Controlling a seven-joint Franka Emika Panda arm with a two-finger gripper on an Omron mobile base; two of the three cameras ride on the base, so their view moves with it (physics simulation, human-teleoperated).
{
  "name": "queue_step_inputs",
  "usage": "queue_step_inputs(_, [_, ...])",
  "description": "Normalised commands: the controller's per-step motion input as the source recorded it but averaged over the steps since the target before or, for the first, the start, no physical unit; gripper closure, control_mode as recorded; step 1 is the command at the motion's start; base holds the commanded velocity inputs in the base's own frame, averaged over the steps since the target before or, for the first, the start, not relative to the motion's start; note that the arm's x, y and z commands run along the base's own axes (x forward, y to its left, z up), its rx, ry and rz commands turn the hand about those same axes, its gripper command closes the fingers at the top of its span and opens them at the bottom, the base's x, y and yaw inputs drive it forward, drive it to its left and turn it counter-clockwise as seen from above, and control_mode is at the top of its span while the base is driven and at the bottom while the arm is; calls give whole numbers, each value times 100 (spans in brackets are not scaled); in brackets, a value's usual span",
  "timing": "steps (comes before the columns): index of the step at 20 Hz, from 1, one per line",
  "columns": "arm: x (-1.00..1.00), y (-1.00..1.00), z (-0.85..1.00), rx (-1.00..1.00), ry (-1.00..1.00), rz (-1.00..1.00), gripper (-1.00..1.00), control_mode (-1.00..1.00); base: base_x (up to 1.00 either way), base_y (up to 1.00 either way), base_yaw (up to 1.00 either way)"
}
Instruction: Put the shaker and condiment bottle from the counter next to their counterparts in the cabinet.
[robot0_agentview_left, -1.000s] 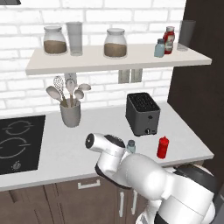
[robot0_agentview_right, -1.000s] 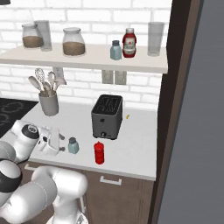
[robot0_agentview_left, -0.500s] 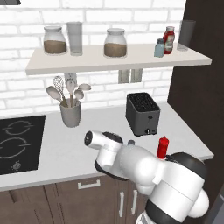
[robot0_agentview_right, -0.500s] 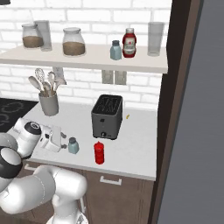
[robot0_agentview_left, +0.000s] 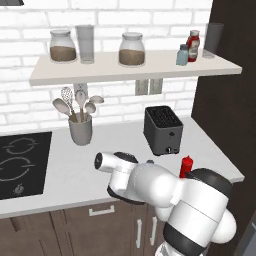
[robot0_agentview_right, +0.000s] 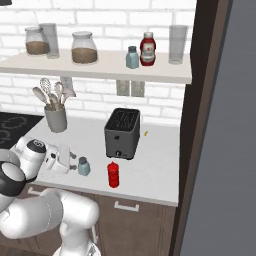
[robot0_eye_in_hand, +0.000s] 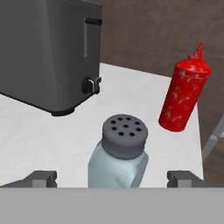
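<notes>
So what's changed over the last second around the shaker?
The end effector has eased toward the shaker, which sits between its open fingertips in the hand view, not yet gripped. The shaker, the condiment bottle, the toaster and the shelf items stayed put.

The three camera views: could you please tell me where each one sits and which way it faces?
Left base view: behind the arm's left, facing the off-white wall shelf and dark grey toaster; white arm lower right.
Right base view: behind its right, same scene; arm lower left, open gripper.
Hand view: low over the counter, fingertips flanking the pale blue-grey shaker.
All share toaster and red squeeze bottle.
</notes>
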Motion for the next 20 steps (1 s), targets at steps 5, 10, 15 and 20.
queue_step_inputs(5, [0, -9, 0, -6, 3, 0, -100, -100, 0, 0, 0])
queue_step_inputs(10, [0, -21, 0, -5, 2, 0, -100, -100, 0, 0, 0])
queue_step_inputs(15, [0, -27, 0, -4, 1, 0, -100, -100, 0, 0, 0])
queue_step_inputs(20, [0, -20, -3, -5, 2, 0, -100, -100, 0, 0, 0])
